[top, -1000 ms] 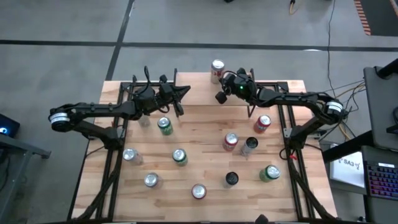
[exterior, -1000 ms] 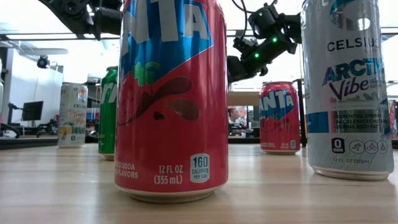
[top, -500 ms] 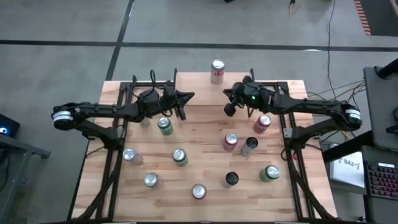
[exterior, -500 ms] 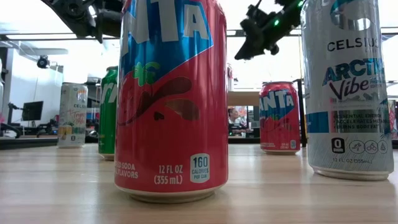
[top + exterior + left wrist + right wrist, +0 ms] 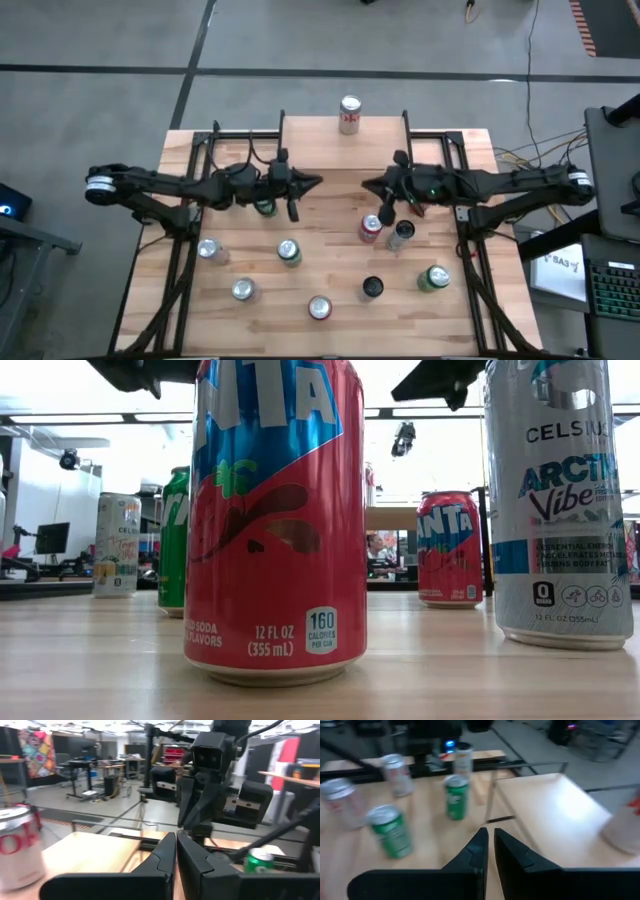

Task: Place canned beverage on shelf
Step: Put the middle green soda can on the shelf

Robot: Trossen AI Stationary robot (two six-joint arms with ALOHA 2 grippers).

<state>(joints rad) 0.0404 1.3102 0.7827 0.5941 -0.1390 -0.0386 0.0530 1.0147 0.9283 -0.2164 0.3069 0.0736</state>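
My left gripper (image 5: 318, 182): fingers pressed together, empty, arm stretched inward | my right gripper (image 5: 366, 184): likewise, facing it | red-and-silver can (image 5: 349, 114) on shelf (image 5: 310, 140)

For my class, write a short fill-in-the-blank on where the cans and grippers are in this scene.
1. The shelf holds ___ can.
2. That can stands ___, not tipped.
3. Both the left gripper and the right gripper have their fingers ___.
4. In the low view, the nearest can is mostly ___.

Missing words: one; upright; shut; red
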